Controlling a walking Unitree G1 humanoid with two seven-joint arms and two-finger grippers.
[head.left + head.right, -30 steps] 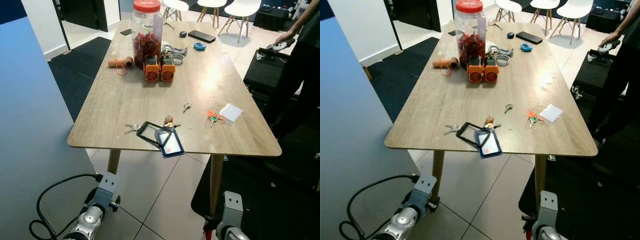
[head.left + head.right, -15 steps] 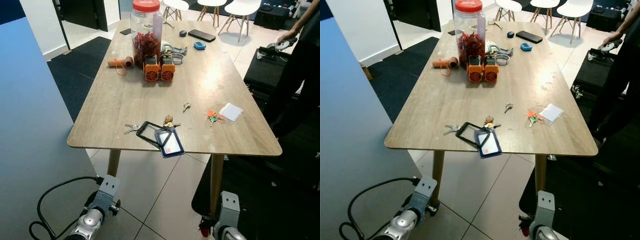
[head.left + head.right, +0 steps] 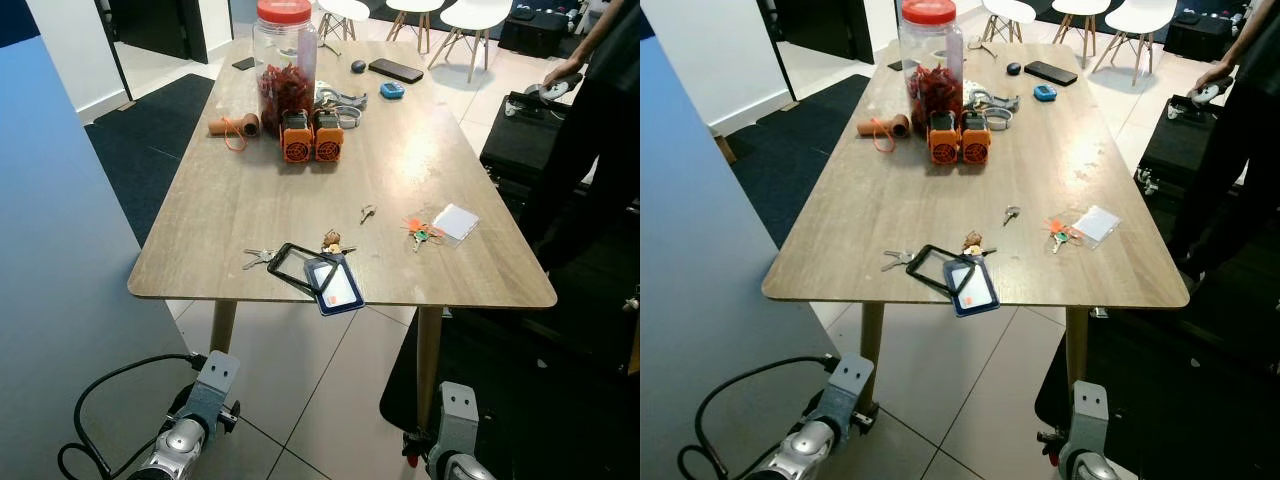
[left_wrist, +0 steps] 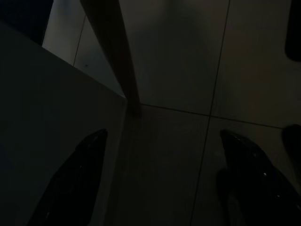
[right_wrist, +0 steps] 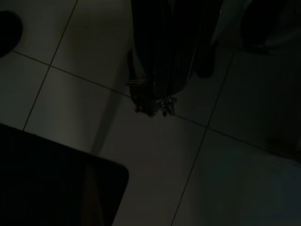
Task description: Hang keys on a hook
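Lying on the light wooden surface (image 3: 250,190), small silver keys (image 3: 259,257) sat beside a black-framed badge holder (image 3: 334,285). The left gripper (image 4: 162,176) hung with fingers (image 4: 75,181) spread wide, holding nothing. The right gripper's finger state could not be told.

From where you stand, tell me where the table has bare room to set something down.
Free: the wide middle of the table, between the orange devices and the near key bunches; also the right edge past the small white bag. Crowded: the far end around the red-lidded jar, and the near edge by the badge holder.

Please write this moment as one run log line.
phase: waiting | keys: on table near edge | left gripper: open, idle | right arm: idle
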